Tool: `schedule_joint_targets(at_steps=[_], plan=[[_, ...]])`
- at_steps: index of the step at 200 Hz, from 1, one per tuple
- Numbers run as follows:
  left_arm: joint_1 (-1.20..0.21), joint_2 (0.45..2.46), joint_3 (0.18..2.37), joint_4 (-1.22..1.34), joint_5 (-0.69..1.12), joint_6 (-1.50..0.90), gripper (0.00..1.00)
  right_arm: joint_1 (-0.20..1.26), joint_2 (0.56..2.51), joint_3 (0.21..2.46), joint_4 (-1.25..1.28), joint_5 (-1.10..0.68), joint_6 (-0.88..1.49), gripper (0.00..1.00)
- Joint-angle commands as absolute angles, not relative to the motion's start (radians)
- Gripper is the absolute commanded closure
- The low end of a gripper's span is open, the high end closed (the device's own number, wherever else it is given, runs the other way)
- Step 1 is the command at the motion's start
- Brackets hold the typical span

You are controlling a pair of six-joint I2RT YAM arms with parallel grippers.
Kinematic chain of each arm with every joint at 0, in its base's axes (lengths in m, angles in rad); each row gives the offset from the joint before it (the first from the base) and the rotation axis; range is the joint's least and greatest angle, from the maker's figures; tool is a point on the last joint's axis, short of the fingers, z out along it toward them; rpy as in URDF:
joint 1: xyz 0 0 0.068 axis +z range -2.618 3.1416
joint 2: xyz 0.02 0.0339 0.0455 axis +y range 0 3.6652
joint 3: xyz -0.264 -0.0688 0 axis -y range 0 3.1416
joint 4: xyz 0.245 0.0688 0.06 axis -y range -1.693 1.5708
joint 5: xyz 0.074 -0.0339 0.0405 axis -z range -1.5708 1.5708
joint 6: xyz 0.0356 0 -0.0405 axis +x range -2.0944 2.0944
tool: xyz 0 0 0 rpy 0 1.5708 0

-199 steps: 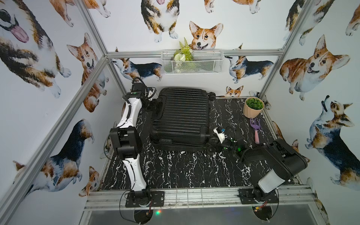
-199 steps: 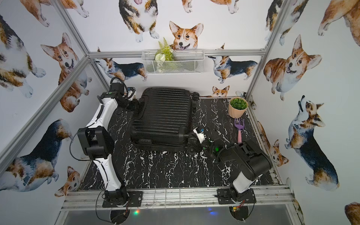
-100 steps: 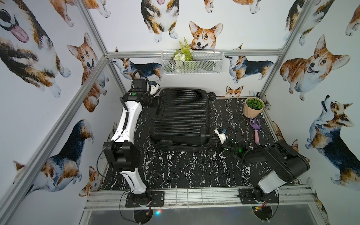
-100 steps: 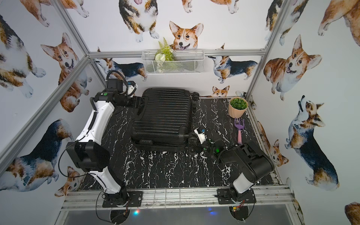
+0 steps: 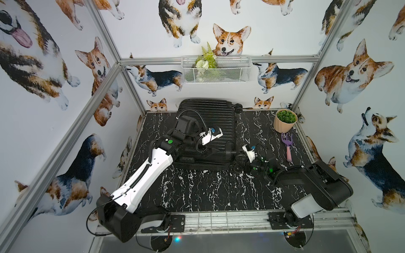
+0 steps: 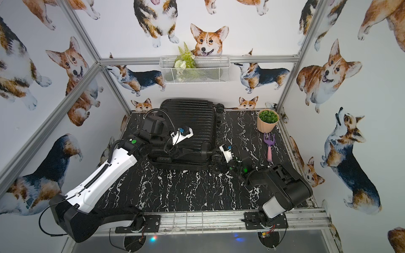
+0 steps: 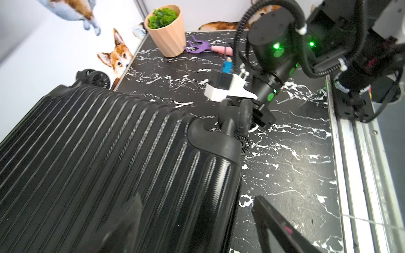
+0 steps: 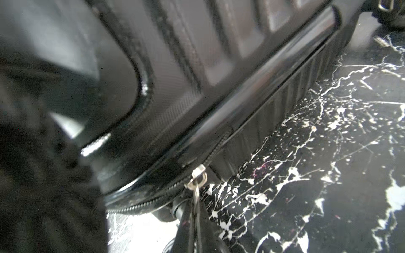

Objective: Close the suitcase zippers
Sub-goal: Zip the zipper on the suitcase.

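Zipping in hand at the near right corner of the suitcase (image 5: 210, 129), closed far-centre on the tabletop (image 5: 197, 192). Right fingers (image 7: 265, 115) clamped on the zipper pull (image 8: 195, 184), left fingers (image 7: 280, 227) apart overhead; next, probably drag it left along the near edge

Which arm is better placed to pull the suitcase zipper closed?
Right. The right gripper is shut on the zipper pull at the suitcase corner; the left gripper is open above it, holding nothing.

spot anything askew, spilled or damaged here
Nothing spilled or broken. The suitcase lies flat, shells together; its silver zip pull sits at a wheel corner, pinched in the right claw. The purple rake lies beside the pot.
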State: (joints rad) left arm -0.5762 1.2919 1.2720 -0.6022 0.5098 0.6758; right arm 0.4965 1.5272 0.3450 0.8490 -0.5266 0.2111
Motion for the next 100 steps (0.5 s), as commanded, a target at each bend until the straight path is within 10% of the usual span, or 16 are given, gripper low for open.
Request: schedule_joint_targets(at_steps=[1, 100], plan=[[-0.639, 1.302, 1.229, -0.537, 0.464, 0.775, 0.16, 0.495, 1.501, 0.337, 0.802, -0.550, 0.229, 1.00], [-0.733, 1.367, 1.041, -0.141, 0.121, 0.752, 0.18, 0.496, 1.459, 0.318, 0.787, -0.624, 0.386, 1.00]])
